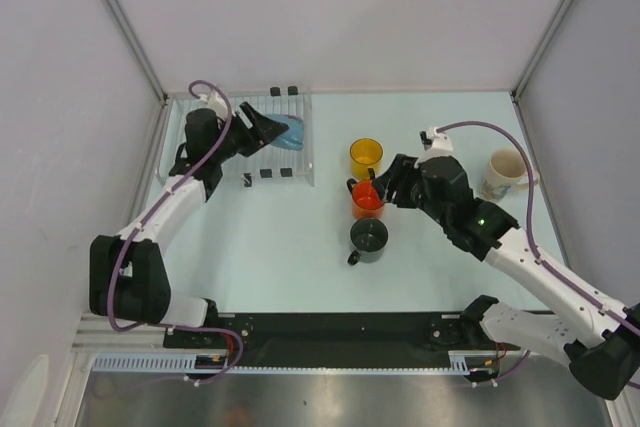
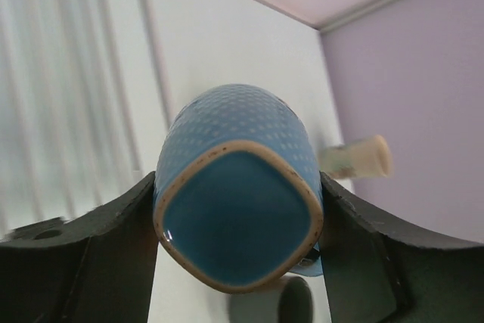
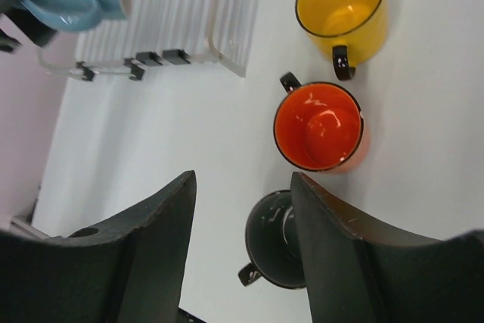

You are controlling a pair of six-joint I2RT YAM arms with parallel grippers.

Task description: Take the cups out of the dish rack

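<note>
My left gripper (image 1: 275, 129) is shut on the light blue mug (image 1: 290, 132) and holds it above the clear dish rack (image 1: 250, 147); in the left wrist view the mug (image 2: 238, 187) fills the space between both fingers, mouth toward the camera. My right gripper (image 1: 385, 185) is open and empty, hovering over the orange mug (image 1: 367, 199). The yellow mug (image 1: 366, 156), orange mug (image 3: 319, 126) and dark grey mug (image 1: 369, 239) stand upright in a column on the table. The cream mug (image 1: 503, 174) stands at the right. The rack (image 3: 181, 17) shows no other mugs.
White walls with metal posts close the table at the back and both sides. A black rail (image 1: 340, 327) runs along the near edge between the arm bases.
</note>
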